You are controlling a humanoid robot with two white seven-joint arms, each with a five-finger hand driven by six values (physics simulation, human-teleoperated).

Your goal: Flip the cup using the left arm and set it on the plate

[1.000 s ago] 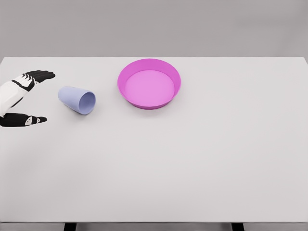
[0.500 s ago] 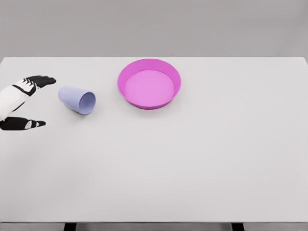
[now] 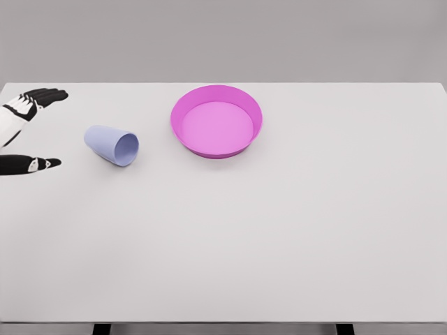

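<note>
A pale blue cup [image 3: 112,145] lies on its side on the white table, its open mouth facing right and toward me. A magenta plate [image 3: 216,121] with a raised rim sits to the cup's right, apart from it. My left hand [image 3: 42,129] is at the left edge, open, its black fingers [image 3: 43,95] spread above and its thumb below. It stands to the left of the cup with a clear gap and holds nothing. The right arm is out of view.
The white table [image 3: 279,230] spans the whole view, with its far edge behind the plate and its near edge at the bottom.
My left hand has drawn back to the left and slightly up, away from the cup, with fingers spreading wider. The cup and plate have not moved.
</note>
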